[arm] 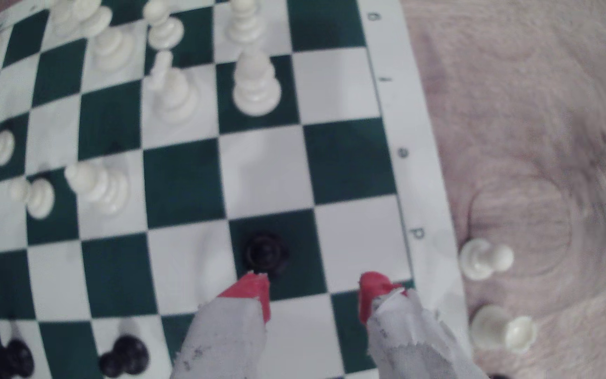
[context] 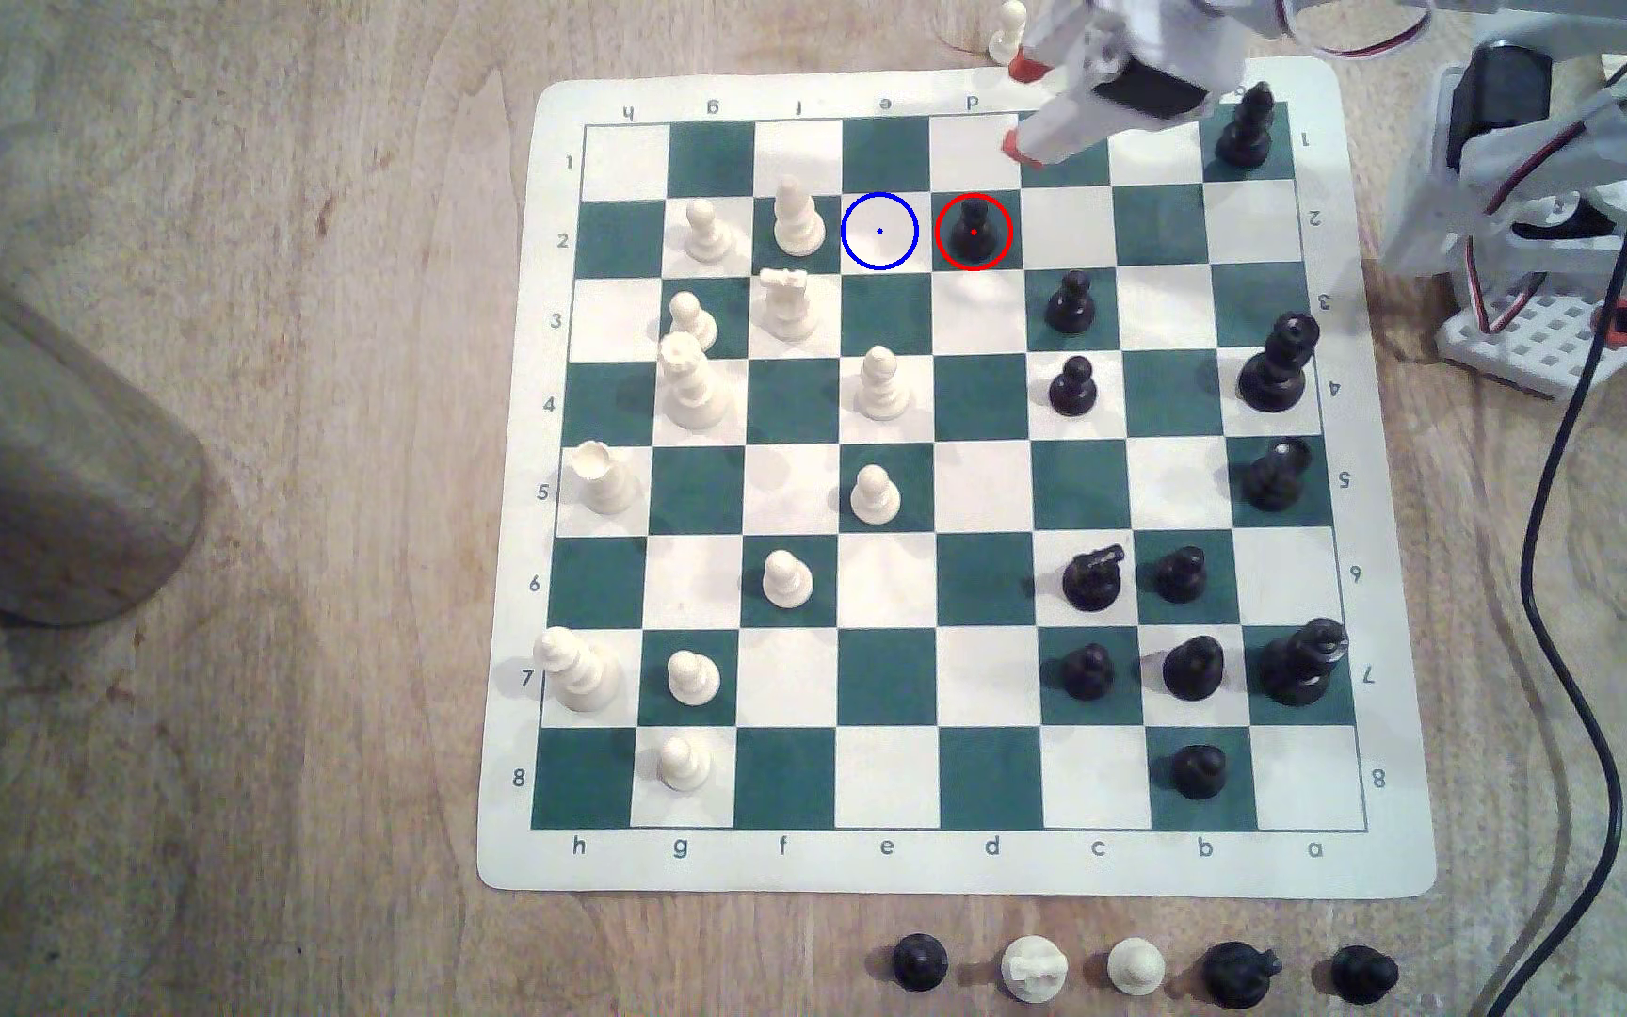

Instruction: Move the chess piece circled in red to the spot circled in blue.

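Standing untouched, black pawn (arm: 266,252) just beyond the spread-jawed gripper (arm: 314,288).

- The chess board (context: 1172,225) is patterned in dark green and cream-white checks, with a cream border lettered in dark grey.
- The chess piece (context: 974,227) is glossy black, ringed in red on a green square.
- The spot (context: 880,232) is cream-white, outlined in blue with a blue centre dot.
- The gripper (arm: 314,291) is seen in white with red tips on its jaws.
- The surface (context: 301,489) is shown in pale brown wood grain.
- The white pawns (arm: 485,259) off the board are cream.
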